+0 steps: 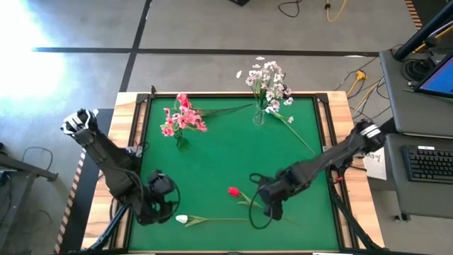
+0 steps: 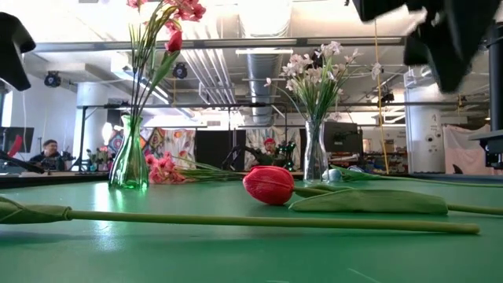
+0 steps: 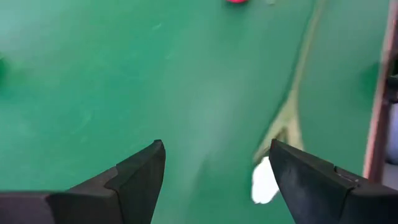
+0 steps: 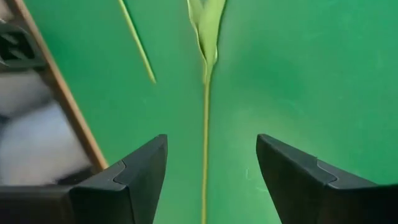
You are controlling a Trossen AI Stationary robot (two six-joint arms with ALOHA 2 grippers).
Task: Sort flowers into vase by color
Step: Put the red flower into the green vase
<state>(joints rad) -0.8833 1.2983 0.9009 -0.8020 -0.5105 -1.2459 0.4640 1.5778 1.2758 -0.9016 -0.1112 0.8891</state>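
Over the red tulip's (image 1: 233,191) stem, right gripper (image 4: 211,180) hangs with jaws apart, straddling the stem (image 4: 205,143), nothing gripped yet. Tulip lies on the green mat (image 1: 212,156), bud pointing toward the green vase (image 1: 182,142), stem running back under the gripper.

Handling guess: light, thin stem, bendy, probably slick plastic; bud is bulky and could tip the flower if gripped far back. Best hold is mid-stem, just behind the leaf (image 4: 208,25), pads square across it. Lying flat on the mat, so fingers need to get right down to the surface.

Left gripper (image 3: 214,180) sits wide, empty, just beside the white bud (image 1: 182,220), whose stem runs close to the tulip's. Watch for snagging both.

Farther from the tulip: green vase holds pink blossoms, more pink stems lie on the mat beside it. Clear vase (image 1: 260,117) with white sprays stands well apart; one loose stem (image 1: 297,134) trails from it toward the right arm.
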